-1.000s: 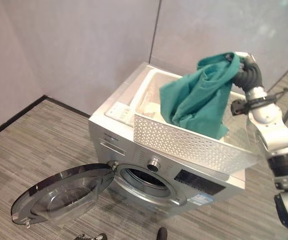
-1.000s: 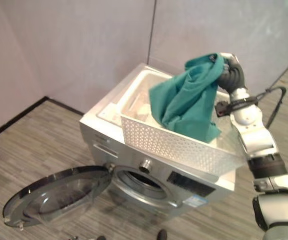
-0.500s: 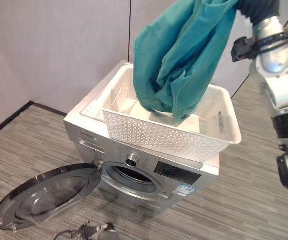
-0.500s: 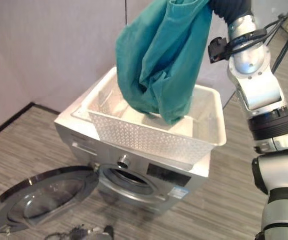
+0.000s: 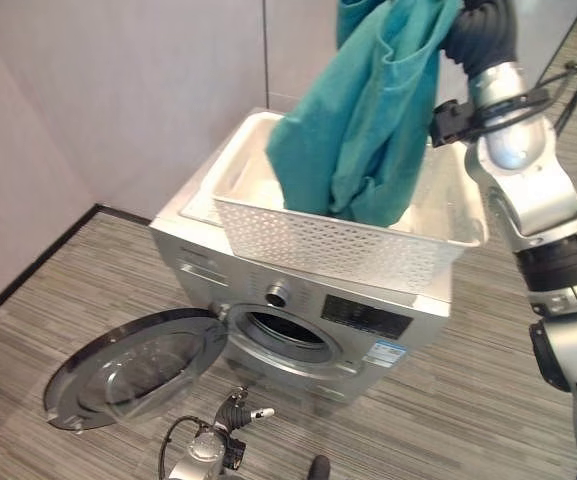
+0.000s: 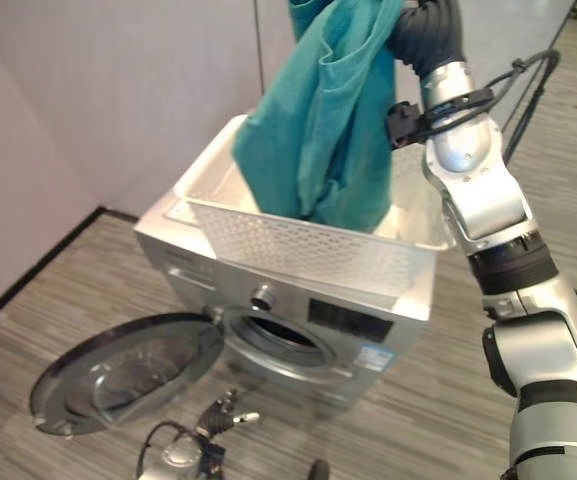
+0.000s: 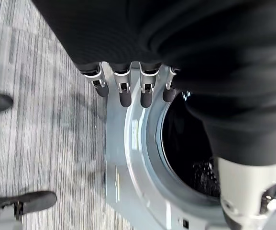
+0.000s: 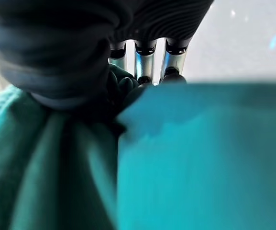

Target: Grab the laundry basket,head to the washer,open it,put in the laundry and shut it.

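A teal cloth (image 5: 368, 120) hangs from my right hand (image 8: 145, 62), whose fingers are curled into its top fold; the hand's dark cover (image 5: 483, 35) is raised high above the washer. The cloth's lower end still dips inside the white perforated laundry basket (image 5: 318, 235), which stands on top of the silver washer (image 5: 193, 265). The washer's round door (image 5: 133, 365) is swung wide open to the left, low near the floor, and the drum opening (image 5: 283, 335) is dark. My left hand (image 7: 123, 91) hangs low in front of the opening with straight fingers, holding nothing.
Grey wall panels (image 5: 118, 90) stand right behind the washer, with a black baseboard (image 5: 28, 280) along the left. Striped grey floor (image 5: 448, 400) lies in front and to the right of the washer.
My right hand has lifted the teal cloth a little higher, its lower end still in the basket. The camera has shifted, and my left hand now shows low before the washer.
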`<state>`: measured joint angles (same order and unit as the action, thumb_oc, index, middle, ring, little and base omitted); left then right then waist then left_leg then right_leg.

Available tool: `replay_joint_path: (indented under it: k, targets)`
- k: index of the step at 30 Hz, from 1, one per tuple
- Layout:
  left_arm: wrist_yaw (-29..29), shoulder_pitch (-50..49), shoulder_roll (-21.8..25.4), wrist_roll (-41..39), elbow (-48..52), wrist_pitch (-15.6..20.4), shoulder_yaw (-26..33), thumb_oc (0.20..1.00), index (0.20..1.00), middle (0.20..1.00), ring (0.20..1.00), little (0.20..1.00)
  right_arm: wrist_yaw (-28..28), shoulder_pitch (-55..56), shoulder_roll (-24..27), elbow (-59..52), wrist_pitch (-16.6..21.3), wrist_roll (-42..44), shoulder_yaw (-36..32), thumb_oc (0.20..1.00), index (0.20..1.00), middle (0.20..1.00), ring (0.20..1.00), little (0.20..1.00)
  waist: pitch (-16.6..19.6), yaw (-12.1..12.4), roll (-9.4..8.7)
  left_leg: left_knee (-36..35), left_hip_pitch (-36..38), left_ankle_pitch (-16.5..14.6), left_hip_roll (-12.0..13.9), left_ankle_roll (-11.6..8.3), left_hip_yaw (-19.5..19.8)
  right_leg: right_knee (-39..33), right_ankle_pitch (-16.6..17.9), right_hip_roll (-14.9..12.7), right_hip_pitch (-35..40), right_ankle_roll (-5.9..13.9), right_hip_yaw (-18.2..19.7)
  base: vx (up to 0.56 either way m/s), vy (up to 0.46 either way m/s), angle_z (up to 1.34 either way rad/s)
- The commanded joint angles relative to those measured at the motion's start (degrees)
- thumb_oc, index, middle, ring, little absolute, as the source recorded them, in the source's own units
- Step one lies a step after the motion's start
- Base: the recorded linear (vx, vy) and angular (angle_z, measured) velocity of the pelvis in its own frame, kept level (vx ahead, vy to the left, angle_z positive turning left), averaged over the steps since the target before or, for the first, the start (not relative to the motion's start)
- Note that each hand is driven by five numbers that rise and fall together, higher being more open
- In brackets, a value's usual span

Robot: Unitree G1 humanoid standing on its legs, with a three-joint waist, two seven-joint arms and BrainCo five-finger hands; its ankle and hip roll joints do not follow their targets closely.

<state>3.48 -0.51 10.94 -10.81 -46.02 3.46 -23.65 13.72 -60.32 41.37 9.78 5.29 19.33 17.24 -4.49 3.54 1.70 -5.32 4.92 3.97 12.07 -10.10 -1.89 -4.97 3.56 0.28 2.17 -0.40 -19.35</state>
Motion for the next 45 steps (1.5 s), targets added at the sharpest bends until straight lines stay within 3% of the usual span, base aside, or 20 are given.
replay_joint_path:
  k: [1,4,5,7,14,19,25,33,38,45]
  targets:
    - [-1.02,-0.19,2.24,0.34,0.04,1.53,-3.10,1.000,1.000,1.000,1.000,1.000,2.99,-3.26,1.45,0.29,3.64,-1.61,-3.08,0.200,0.200,0.200,0.200,0.200,5.19,2.27,-2.50,1.60,-3.94,-0.43,-2.41,2.52,2.18,4.70,-9.90,-6.47,2.72,5.56,1.89,0.01,0.125,0.03]
    - [-1.21,-1.29,2.79,0.17,0.43,1.52,-2.47,1.000,1.000,1.000,1.000,1.000,4.11,-3.32,2.82,-0.21,4.02,-2.22,-4.65,0.200,0.200,0.200,0.200,0.200,5.52,2.06,-2.52,0.91,-3.02,-1.35,-3.30,3.42,1.22,4.90,-9.26,-7.35,2.40,6.24,2.96,0.02,0.114,-0.11]
    - [-1.53,-2.37,3.13,0.61,0.62,1.32,-1.74,1.000,1.000,1.000,1.000,1.000,4.69,-2.11,5.94,-2.99,4.18,-3.41,-7.09,0.200,0.200,0.200,0.200,0.200,5.92,1.39,-2.66,0.56,-2.34,-2.29,-3.87,4.15,0.32,4.82,-8.75,-7.99,2.27,6.88,3.69,0.02,0.102,-0.33]
    - [-1.67,-2.93,3.04,0.80,0.43,1.28,-1.32,1.000,1.000,1.000,1.000,1.000,5.36,-1.44,7.55,-4.12,4.55,-4.00,-8.68,0.200,0.200,0.200,0.200,0.200,5.99,0.92,-2.60,0.43,-2.03,-2.89,-4.16,4.68,0.22,4.92,-8.56,-8.19,1.91,7.16,4.38,0.01,0.072,-0.23]
    - [-1.58,-3.64,2.10,0.49,-2.30,1.14,-0.11,1.000,1.000,1.000,1.000,1.000,7.69,0.93,13.17,-7.02,6.12,-3.37,-13.81,0.200,0.200,0.200,0.200,0.200,6.93,-0.37,-3.30,0.32,-1.68,-3.80,-4.80,5.32,-1.63,4.09,-7.37,-9.05,1.60,8.27,5.54,0.00,0.030,-0.22]
    - [-0.97,-2.90,1.16,0.92,-2.61,1.11,0.42,1.000,1.000,1.000,1.000,1.000,8.44,5.70,14.71,-12.21,7.01,-3.87,-18.37,0.200,0.200,0.200,0.200,0.200,7.16,-1.75,-3.17,0.32,-2.28,-4.26,-5.40,5.61,-2.08,3.61,-6.65,-9.65,1.22,8.83,5.58,0.00,0.005,-0.01]
    - [-0.84,-2.10,-0.09,1.69,-3.46,1.20,1.20,1.000,1.000,1.000,1.000,1.000,8.41,18.22,16.04,-16.76,4.83,-8.68,-26.60,0.200,0.200,0.200,0.200,0.200,6.97,-3.56,-3.14,0.32,-2.93,-4.45,-5.87,5.76,-2.55,3.46,-6.02,-10.40,0.81,9.33,5.40,0.00,0.000,0.01]
    - [-0.29,-2.44,-1.51,0.68,-8.00,1.24,4.84,1.000,1.000,1.000,1.000,1.000,9.08,35.60,14.98,-15.01,2.41,-9.46,-37.56,0.200,0.200,0.200,0.200,0.200,6.49,-5.68,-2.64,0.32,-2.92,-4.97,-6.12,6.22,-4.56,2.20,-4.64,-10.88,-0.14,10.03,7.22,0.00,0.002,-0.12]
    - [-0.37,-2.71,-1.09,-0.03,-6.76,2.30,6.96,1.000,1.000,1.000,1.000,1.000,6.65,51.79,9.22,-12.11,2.04,-7.60,-44.34,0.200,0.200,0.200,0.200,0.200,5.89,-6.42,-2.57,0.32,-3.33,-4.77,-6.10,6.17,-5.10,1.90,-4.39,-11.03,-0.51,10.12,7.56,0.00,-0.021,-0.11]
    - [-0.35,-2.33,1.55,7.61,-5.06,4.32,6.87,1.000,1.000,1.000,1.000,1.000,2.59,67.03,4.52,-4.54,-0.18,-9.24,-49.81,0.200,0.200,0.200,0.200,0.200,5.09,-7.90,-2.54,0.32,-3.52,-4.78,-5.92,5.96,-5.37,1.81,-4.69,-10.82,-0.87,10.12,7.80,0.00,-0.027,0.00]
